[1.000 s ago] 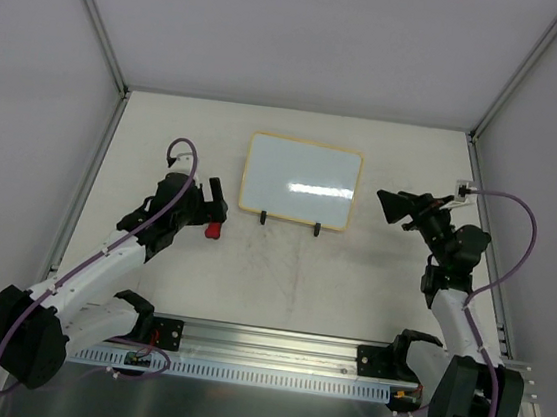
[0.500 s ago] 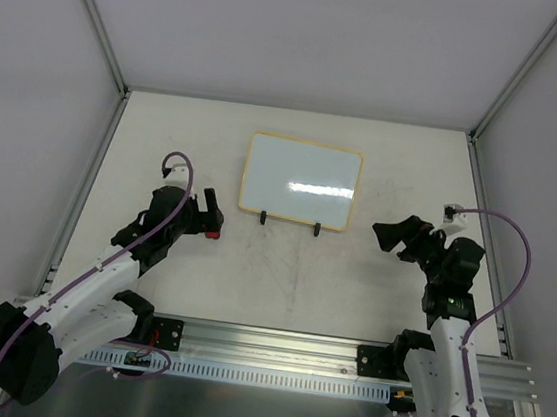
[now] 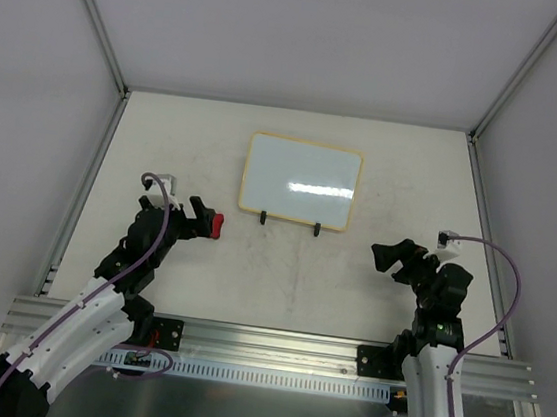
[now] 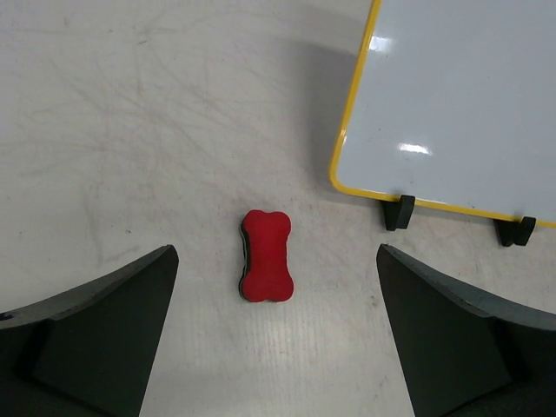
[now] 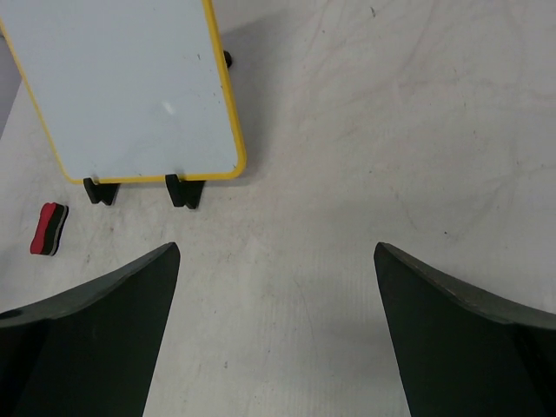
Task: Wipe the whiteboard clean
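Left jaws: wide open, nothing held. Right jaws: same, wide open and empty.

Off-white scuffed counter point(image 3: 414, 164) carries everything; grey smudges and scratch marks across the middle.

Left white-and-black arm point(image 3: 107, 300) reaches forward over the left half of the counter, purple cable looped over the wrist. Its jaws point toward the board's near-left corner.

Right white-and-black arm point(image 3: 436, 327) is folded close to its base, jaws over bare counter, to the right of the board and nearer than it, well apart from it.

Small rectangular glossy whiteboard with thin yellow-tan frame and rounded corners point(image 3: 300, 181) sits at counter centre, toward the far side, between the two arms. Neither arm touches it. Surface reads clean in the top view apart from a light glare streak; the right wrist view shows only a few tiny specks. Can't tell how far it's tilted.

Two small black feet point(image 4: 400, 212) clip onto the board's near edge, resting on the counter.

Small red bone-shaped eraser with black underside point(image 4: 266, 256) lies flat on the counter, near the board's near-left corner, not touching it. Left wrist view: centred ahead of the open left jaws, with clear counter on both sides.
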{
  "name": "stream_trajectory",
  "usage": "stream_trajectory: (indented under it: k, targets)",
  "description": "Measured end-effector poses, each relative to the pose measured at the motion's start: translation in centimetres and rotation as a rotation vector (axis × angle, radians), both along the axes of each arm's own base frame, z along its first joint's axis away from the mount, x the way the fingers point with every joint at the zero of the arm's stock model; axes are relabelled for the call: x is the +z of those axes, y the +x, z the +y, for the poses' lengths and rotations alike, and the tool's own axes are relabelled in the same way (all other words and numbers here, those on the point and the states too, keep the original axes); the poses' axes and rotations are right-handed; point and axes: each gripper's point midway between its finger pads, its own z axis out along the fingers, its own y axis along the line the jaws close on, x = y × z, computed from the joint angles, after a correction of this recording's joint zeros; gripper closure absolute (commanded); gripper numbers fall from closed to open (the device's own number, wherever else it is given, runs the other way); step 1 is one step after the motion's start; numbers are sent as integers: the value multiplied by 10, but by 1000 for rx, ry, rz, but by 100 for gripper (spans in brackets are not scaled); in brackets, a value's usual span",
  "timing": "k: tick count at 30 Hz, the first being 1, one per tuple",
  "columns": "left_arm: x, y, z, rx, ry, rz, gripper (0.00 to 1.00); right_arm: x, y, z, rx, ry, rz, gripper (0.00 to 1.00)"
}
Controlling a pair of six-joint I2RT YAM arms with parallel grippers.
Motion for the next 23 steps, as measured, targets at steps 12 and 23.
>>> stream_trajectory:
  k: [12, 23]
  targets:
    - [14, -10, 4, -14, -56, -186, 1, 3, 0, -3, -19, -8, -57, 1]
    - [11, -8, 2, -28, -43, -190, 1, 4, 3, -2, -19, -3, -70, 1]
